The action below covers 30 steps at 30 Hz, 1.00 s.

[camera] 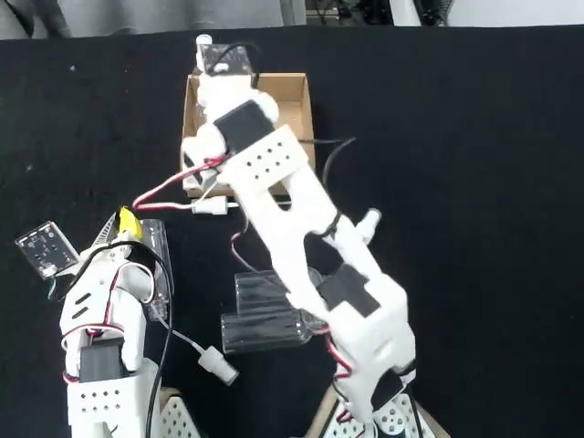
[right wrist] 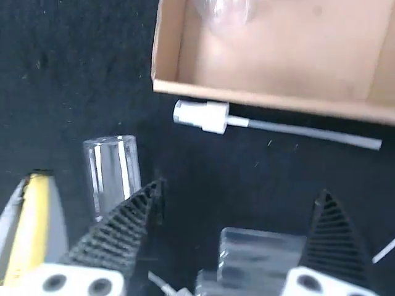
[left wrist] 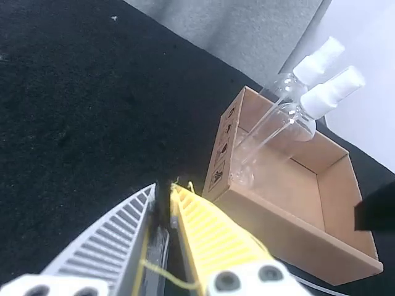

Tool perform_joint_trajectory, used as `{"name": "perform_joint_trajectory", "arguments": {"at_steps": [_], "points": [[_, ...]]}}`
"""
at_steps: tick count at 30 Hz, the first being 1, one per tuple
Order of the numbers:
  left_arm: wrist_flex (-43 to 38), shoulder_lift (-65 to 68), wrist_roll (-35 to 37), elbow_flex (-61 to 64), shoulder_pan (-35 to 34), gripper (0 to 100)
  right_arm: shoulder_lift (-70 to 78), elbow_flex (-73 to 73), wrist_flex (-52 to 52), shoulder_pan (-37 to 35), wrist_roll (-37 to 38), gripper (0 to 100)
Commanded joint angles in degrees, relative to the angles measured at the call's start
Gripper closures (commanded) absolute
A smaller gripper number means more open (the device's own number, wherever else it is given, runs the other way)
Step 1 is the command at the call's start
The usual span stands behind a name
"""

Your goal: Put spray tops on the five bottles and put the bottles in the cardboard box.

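right gripper [right wrist: 241,192] spread near the cardboard box, beyond a capless clear bottle [right wrist: 259,256] on the table [right wrist: 62,61]; left gripper [left wrist: 165,197] pressed together, empty. bottle likely light, slick, squashable: grip mid-body. spray top [right wrist: 200,115] lies beside cardboard box [right wrist: 278,102].

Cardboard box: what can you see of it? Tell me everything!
The cardboard box is a shallow brown tray with an open top, low walls and dark print on one outer side. It sits flat on the black table. Two clear bottles with white spray tops lean inside it. A loose spray top with a thin tube lies on the table just outside one long wall. The right arm hangs over part of it.
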Motion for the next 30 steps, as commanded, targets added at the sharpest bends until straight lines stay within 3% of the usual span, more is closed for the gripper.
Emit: {"name": "perform_joint_trajectory", "arguments": {"at_steps": [1,13,30], "points": [[-1.14,-0.26,-0.53,1.27,-0.48,97,-7.60,3.56,1.67,-2.02,-5.45,67.9],[-1.14,-0.26,-0.53,1.27,-0.57,97,-19.21,20.26,1.49,-2.02,-6.33,67.9],[-1.14,-0.26,-0.53,1.27,-0.57,97,-23.60,34.95,0.88,-2.02,-17.76,68.0]]}}
